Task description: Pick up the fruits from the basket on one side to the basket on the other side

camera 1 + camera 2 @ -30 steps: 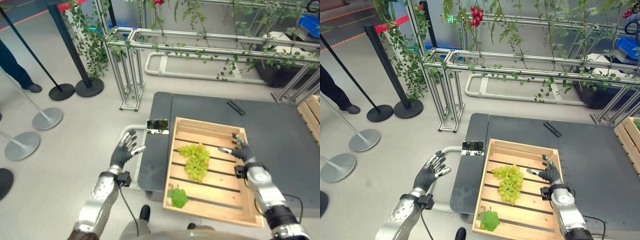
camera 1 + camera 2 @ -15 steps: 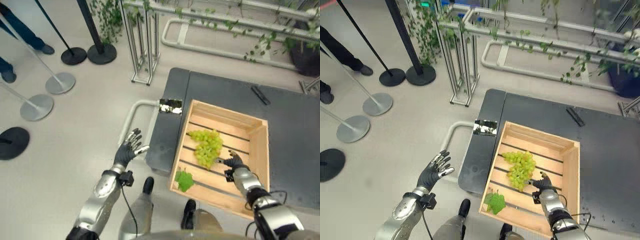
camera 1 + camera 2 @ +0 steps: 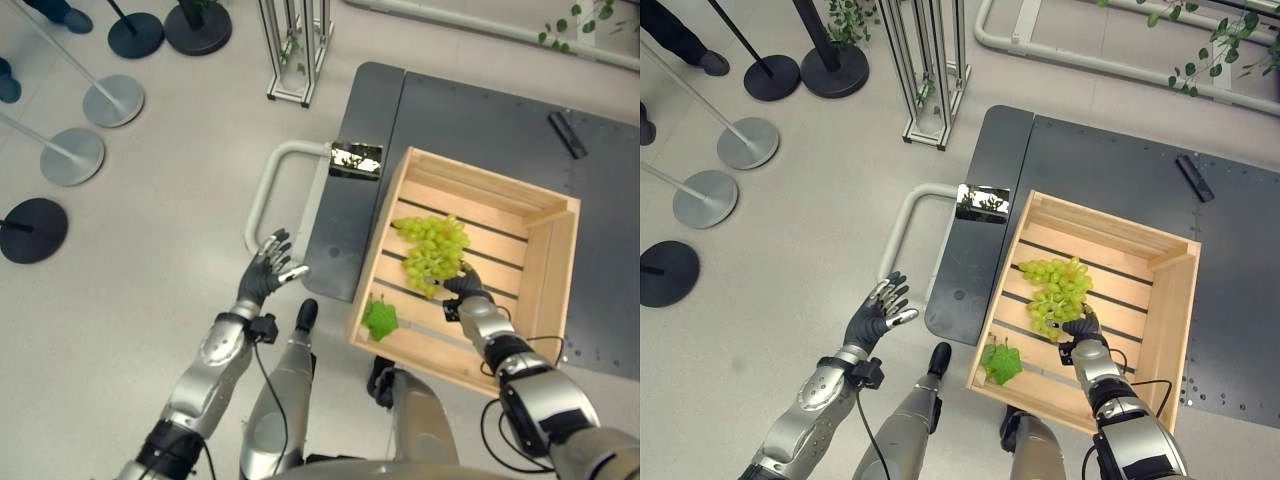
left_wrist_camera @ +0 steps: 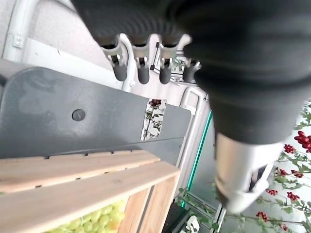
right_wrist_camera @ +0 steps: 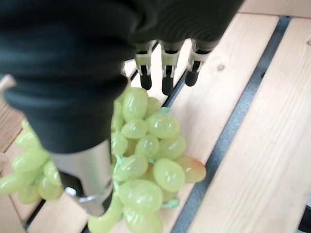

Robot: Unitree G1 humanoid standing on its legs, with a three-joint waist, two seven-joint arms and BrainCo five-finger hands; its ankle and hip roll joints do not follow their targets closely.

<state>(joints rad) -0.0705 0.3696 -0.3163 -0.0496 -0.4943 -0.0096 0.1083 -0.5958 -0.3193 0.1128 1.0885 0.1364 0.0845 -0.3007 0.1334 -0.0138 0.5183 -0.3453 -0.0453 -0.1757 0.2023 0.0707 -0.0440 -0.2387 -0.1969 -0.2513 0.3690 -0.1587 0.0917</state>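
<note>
A wooden crate (image 3: 555,275) sits on the dark bench (image 3: 500,130), and everything else places itself around it. The bunch of green grapes (image 3: 433,252) lies on the crate's slatted floor, toward its middle. The right robot hand (image 3: 462,290) is down inside the crate at the near edge of the bunch, thumb reaching over the grapes, fingers straight alongside them, nothing clasped. A green leaf (image 3: 380,319) lies in the crate's near corner on the robot's left. The left robot hand (image 3: 268,272) hangs over the floor, well clear of the crate on the robot's left, fingers spread and empty. A small black bar (image 3: 567,134) lies on the bench beyond the crate's far corner.
</note>
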